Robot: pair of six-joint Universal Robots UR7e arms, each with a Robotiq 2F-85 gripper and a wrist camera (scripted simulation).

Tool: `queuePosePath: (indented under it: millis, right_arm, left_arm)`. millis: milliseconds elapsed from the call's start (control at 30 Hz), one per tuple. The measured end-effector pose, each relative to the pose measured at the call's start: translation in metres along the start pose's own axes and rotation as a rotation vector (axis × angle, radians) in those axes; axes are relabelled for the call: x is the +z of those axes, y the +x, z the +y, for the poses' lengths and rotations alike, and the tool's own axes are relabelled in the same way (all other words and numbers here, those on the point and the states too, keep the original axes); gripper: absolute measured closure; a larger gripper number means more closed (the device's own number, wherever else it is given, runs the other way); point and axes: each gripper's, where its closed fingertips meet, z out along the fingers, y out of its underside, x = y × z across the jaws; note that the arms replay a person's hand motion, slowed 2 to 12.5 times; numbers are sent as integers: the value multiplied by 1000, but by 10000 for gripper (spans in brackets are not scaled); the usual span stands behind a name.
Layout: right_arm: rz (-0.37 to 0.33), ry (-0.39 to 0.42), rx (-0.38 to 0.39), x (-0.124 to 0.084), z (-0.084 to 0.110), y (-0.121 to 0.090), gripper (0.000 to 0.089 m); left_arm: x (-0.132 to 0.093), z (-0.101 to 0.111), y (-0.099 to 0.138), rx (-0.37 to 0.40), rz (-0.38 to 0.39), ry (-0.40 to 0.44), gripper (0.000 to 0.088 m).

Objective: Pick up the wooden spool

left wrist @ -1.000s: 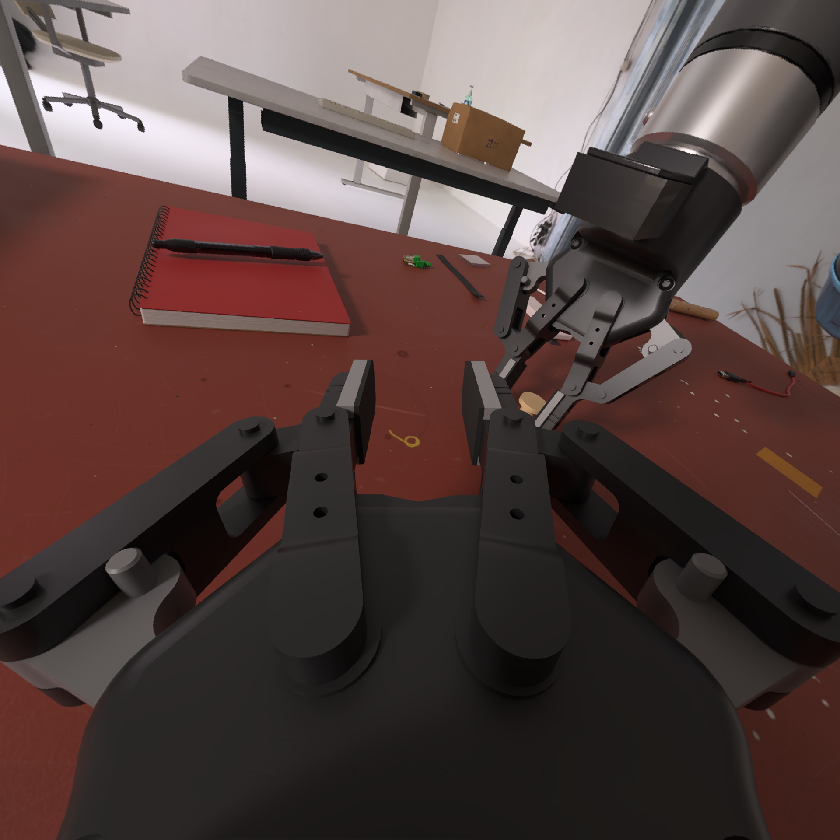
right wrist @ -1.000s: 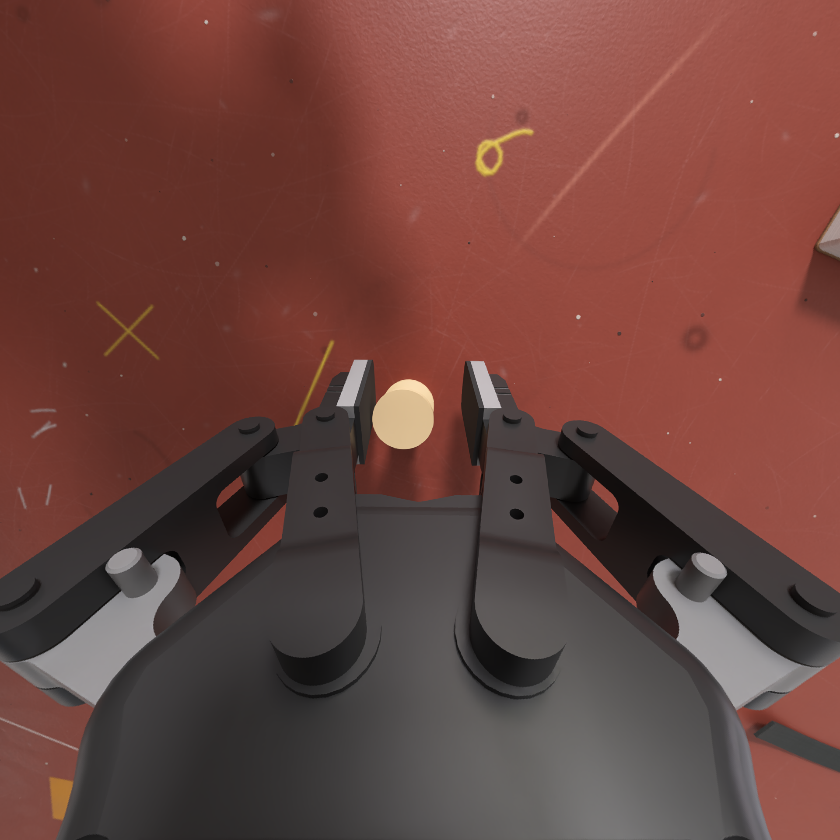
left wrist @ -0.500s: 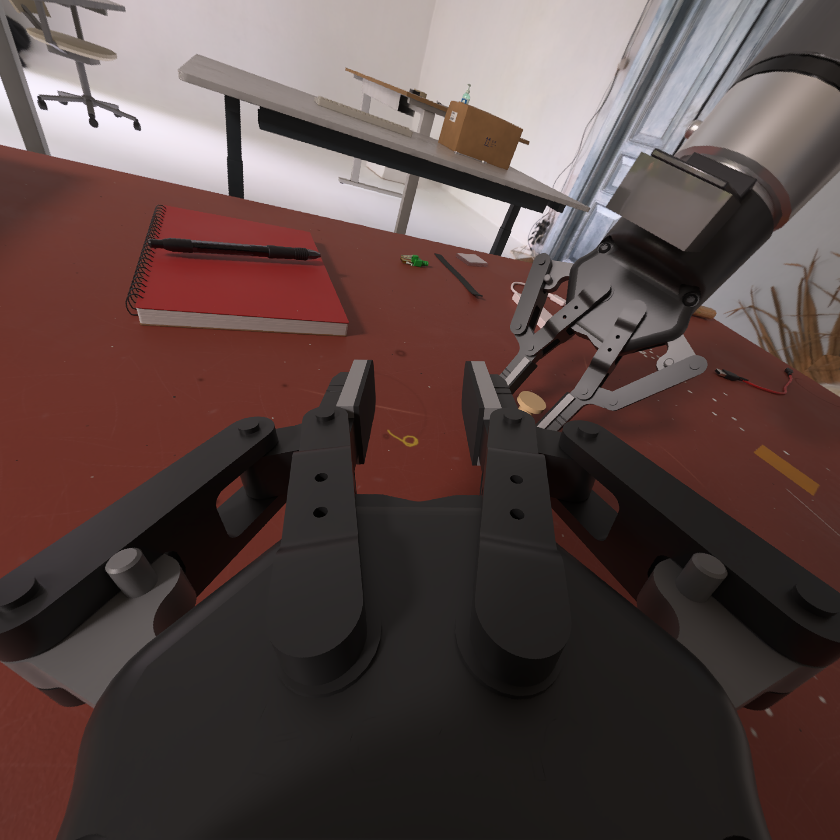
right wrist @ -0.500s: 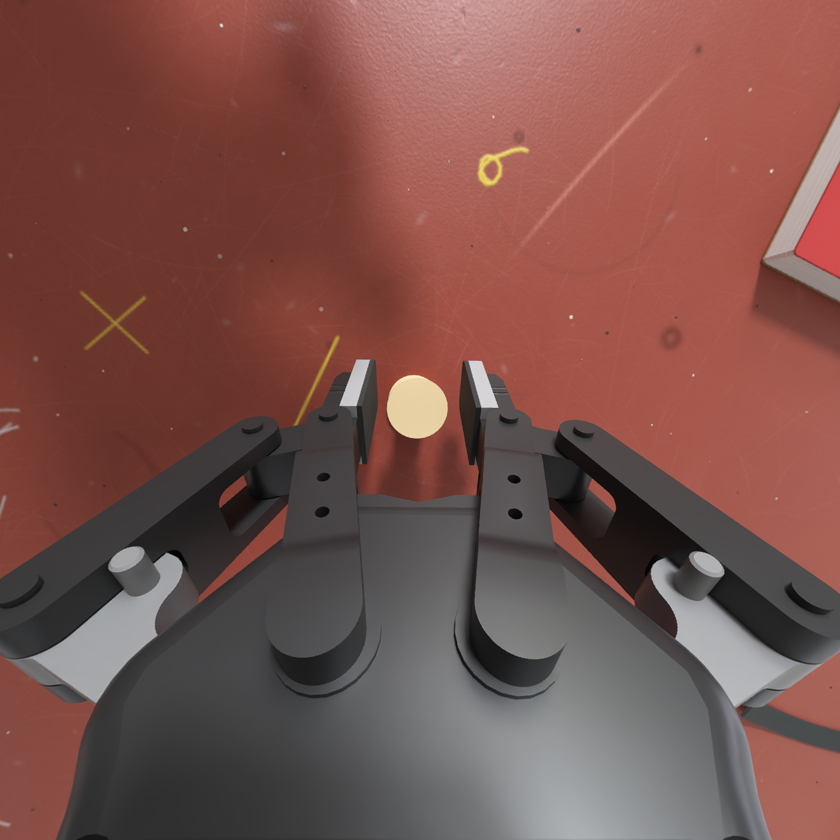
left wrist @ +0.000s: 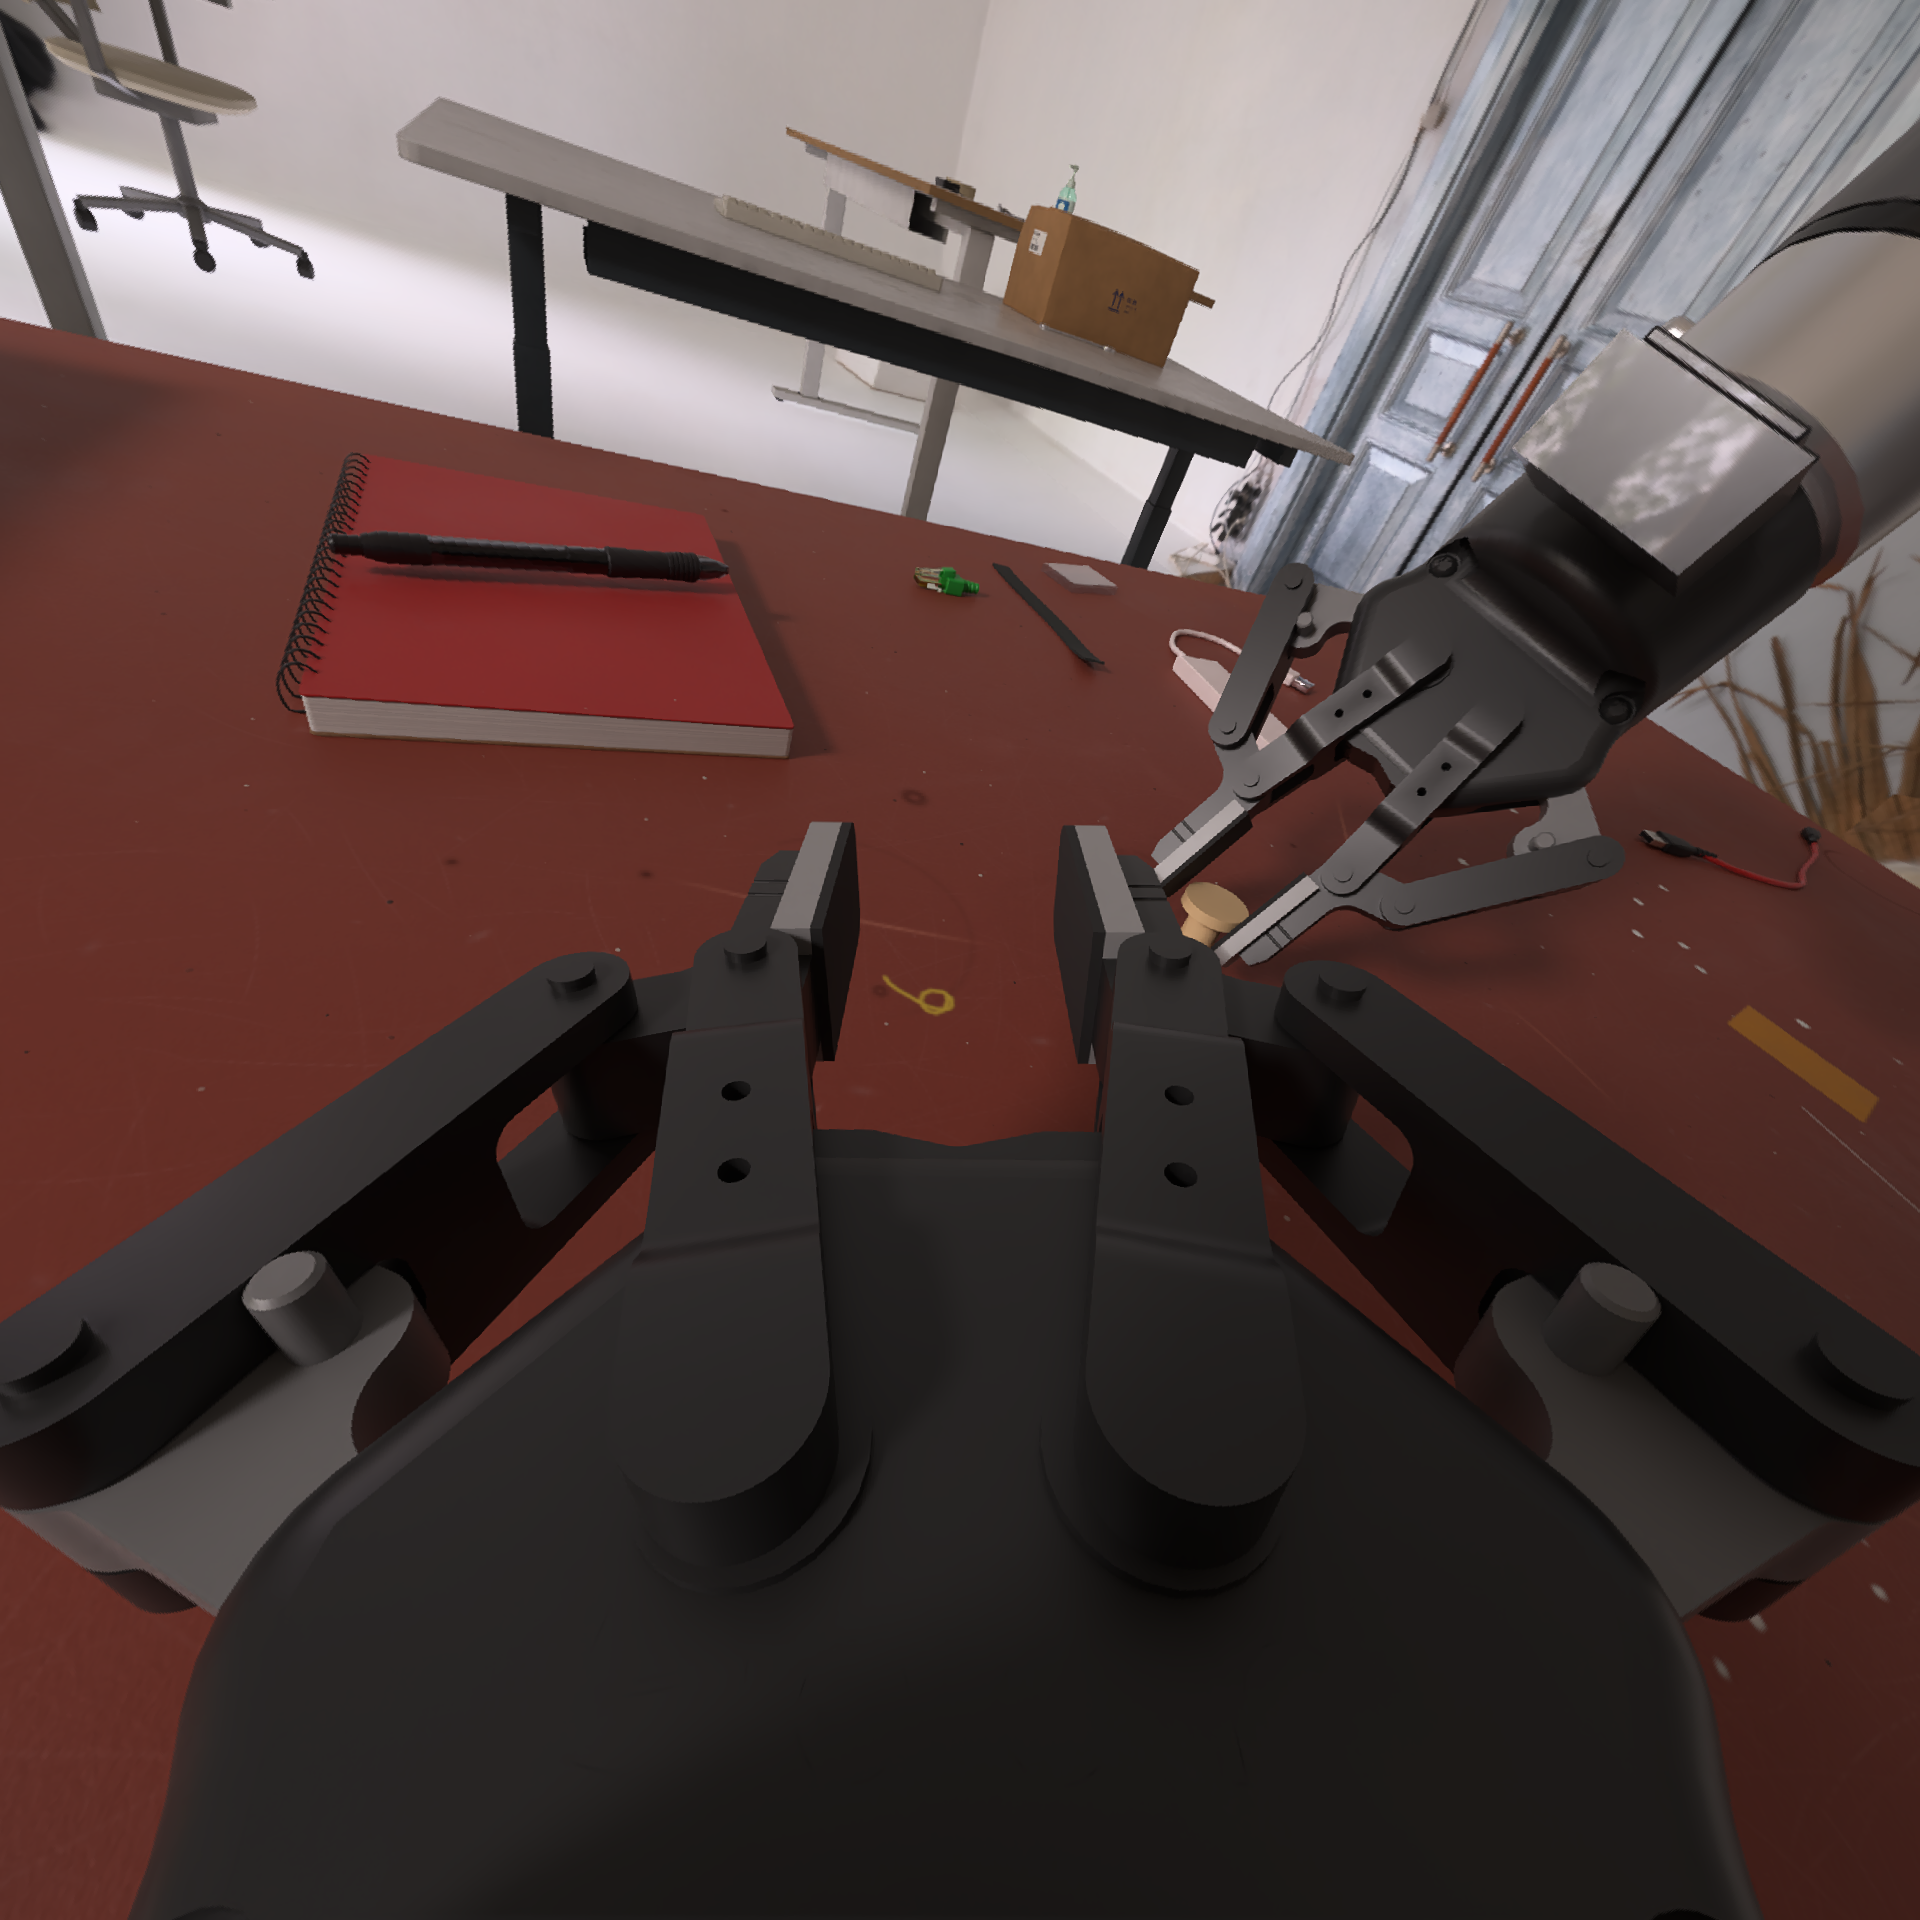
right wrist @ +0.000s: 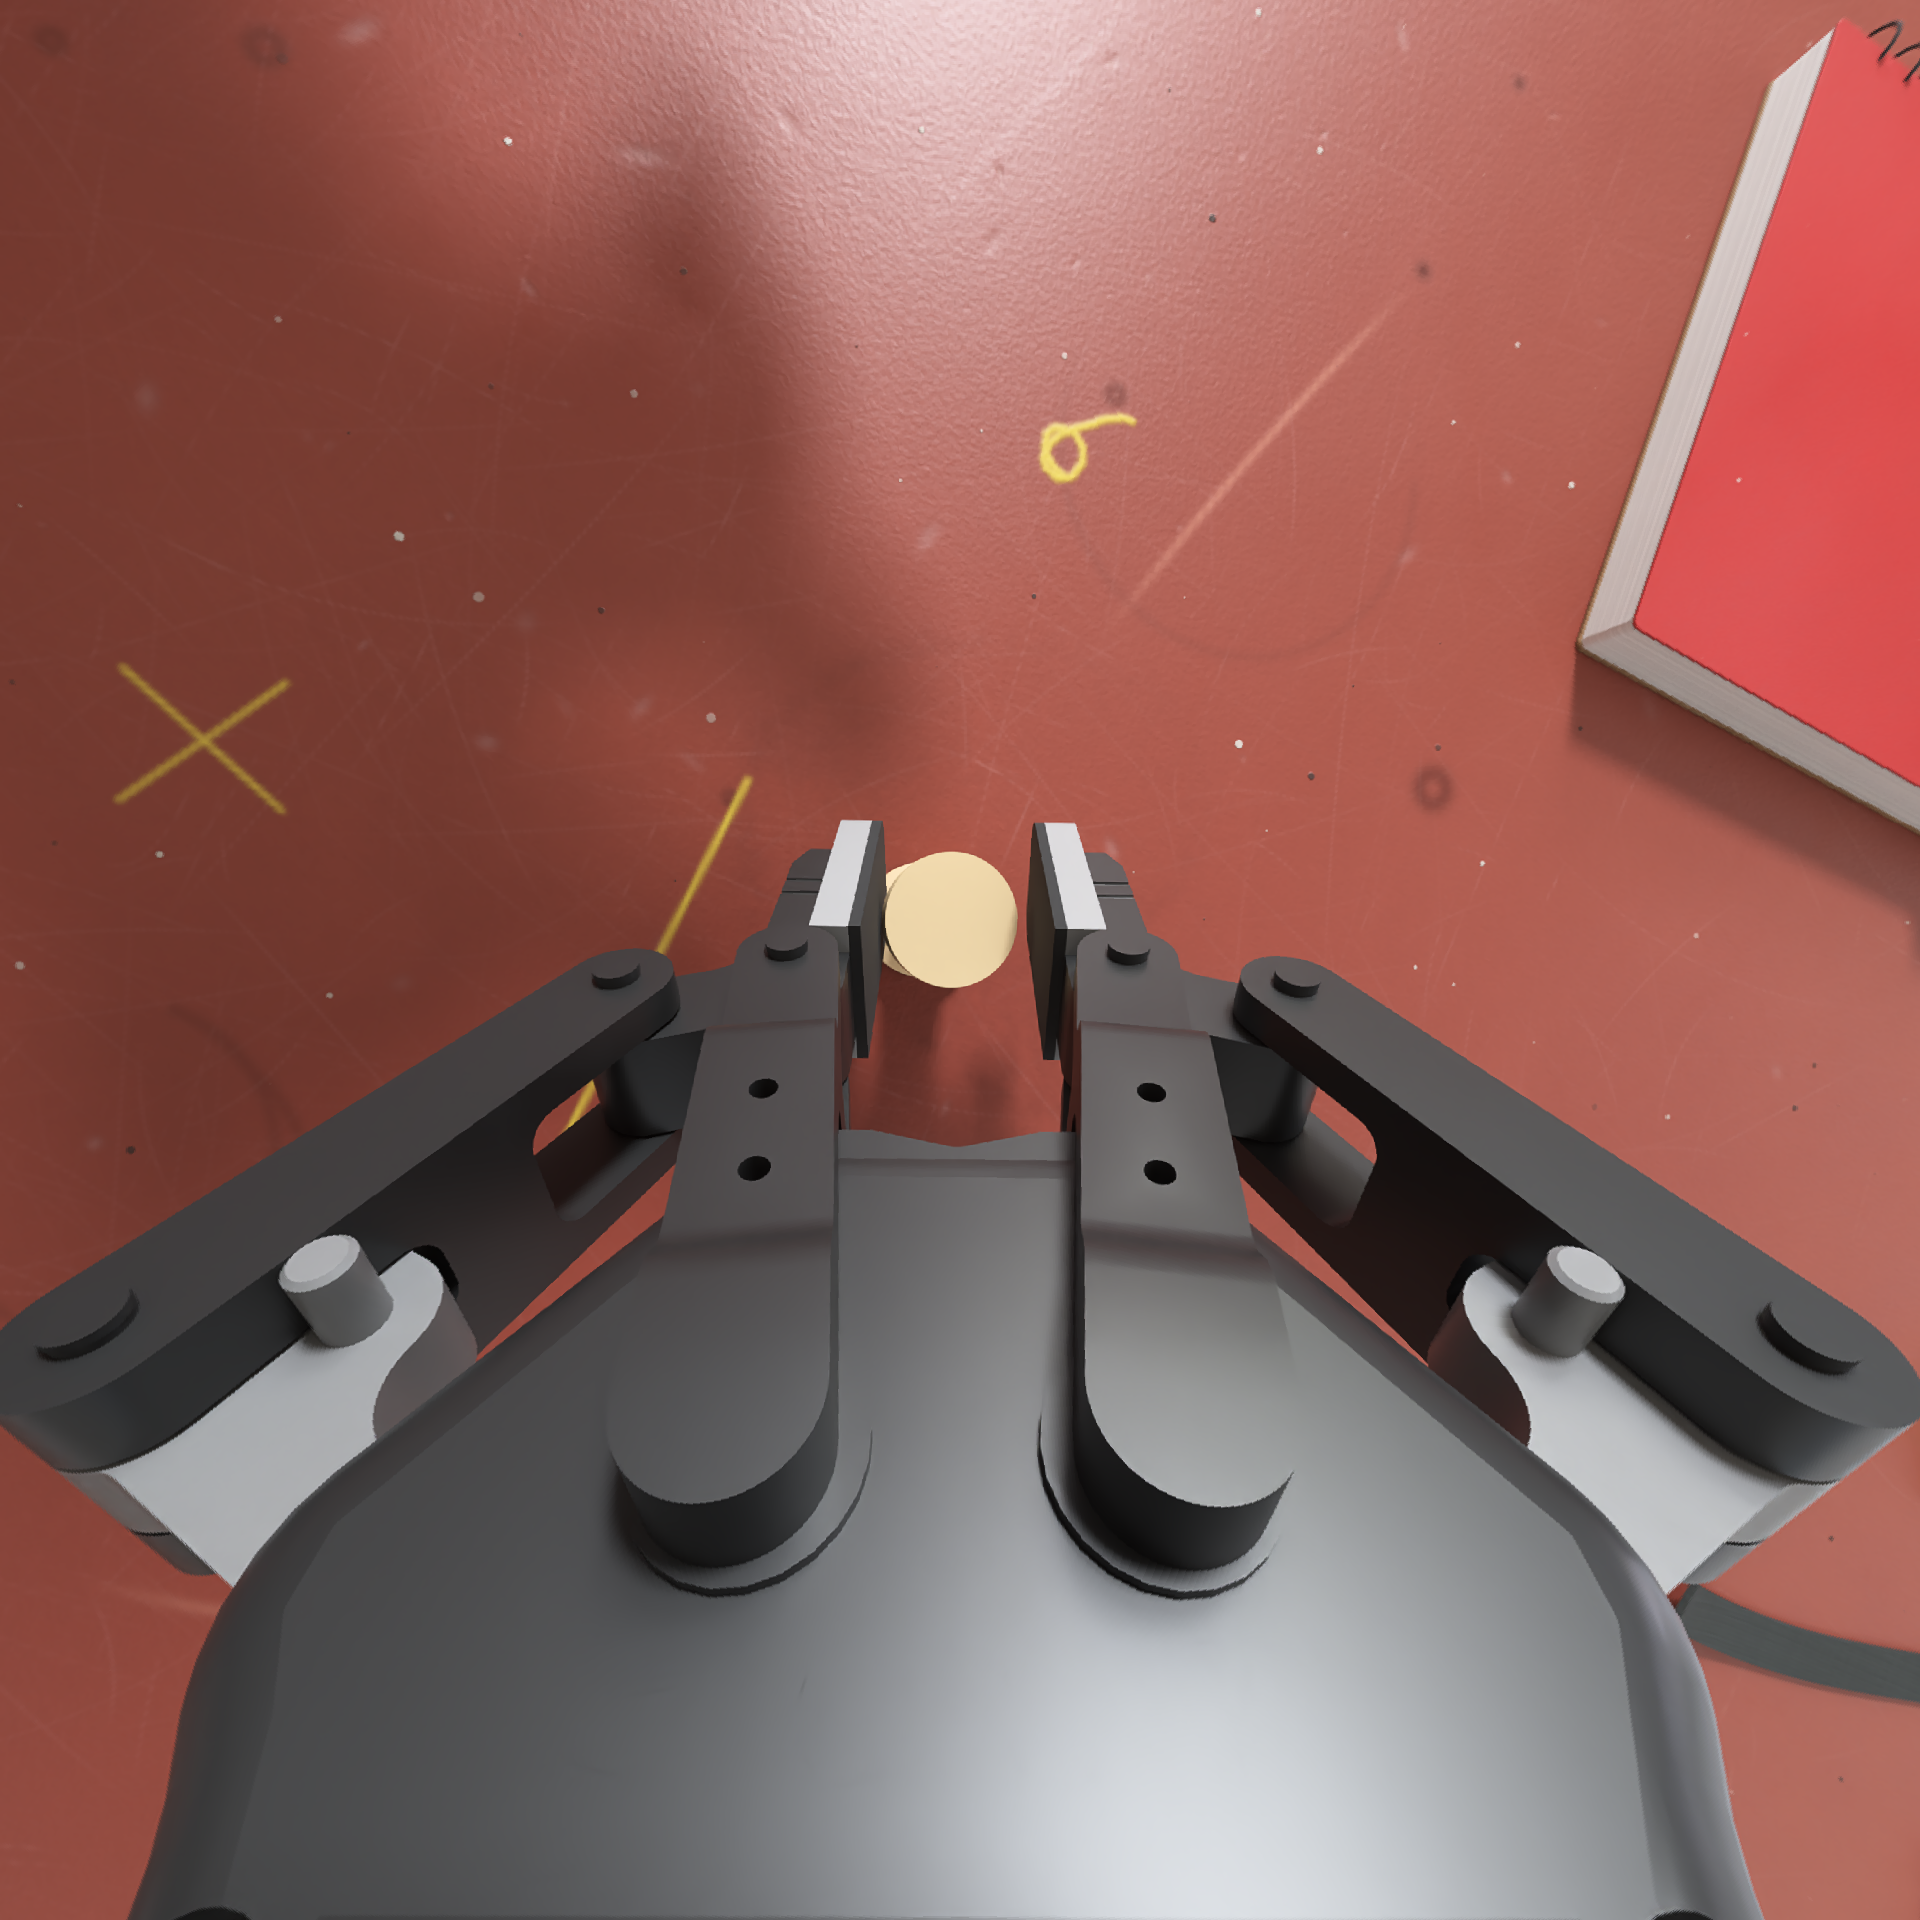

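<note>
Two grippers: both show in the left wrist view, each with its fingers spread.
Left gripper (left wrist: 958, 928): jaws apart, nothing between them, poised above bare surface with a small yellow loop mark (left wrist: 923, 997) beyond its fingertips.
Right gripper (right wrist: 954, 914): jaws apart, straddling the wooden spool without a firm clamp; the left pad (right wrist: 852, 878) looks to be touching or nearly touching the spool's edge, the right pad stands slightly off it.
Wooden spool (right wrist: 950, 918): pale, round top face toward the right wrist camera, standing on the dark red surface (right wrist: 520, 416) between the right gripper's fingers; in the left wrist view it peeks out (left wrist: 1214, 911) just behind the left gripper's right finger.
Nearby on surface: red spiral notebook (left wrist: 540, 613) with a black pen (left wrist: 525, 551) lying across its top, well apart from the spool.
Farther items: small green piece (left wrist: 948, 583), thin black strip (left wrist: 1047, 628), small grey card (left wrist: 1081, 575), white cable (left wrist: 1205, 665), red wire (left wrist: 1756, 871).
In the way: nothing lies between the spool and the right gripper's fingers.
Surface marks: yellow cross (right wrist: 201, 739), yellow line (right wrist: 707, 868), orange tape strip (left wrist: 1803, 1061).
Background: grey desk (left wrist: 831, 270) carrying a cardboard box (left wrist: 1099, 283), rolling chair (left wrist: 156, 94).
Writing: the box bears small dark print, too small to make out.
</note>
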Motion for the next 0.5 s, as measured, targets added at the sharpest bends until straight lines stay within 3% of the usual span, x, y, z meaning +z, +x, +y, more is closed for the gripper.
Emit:
queuePosePath:
  millis: [267,500]
  right_arm:
    - [25,47,-21,-2,-1,-1,670]
    - [28,85,-18,-4,-2,-1,671]
  left_arm:
    - [3,5,4,-6,18,-48,553]
    - [7,19,11,-26,50,-158,561]
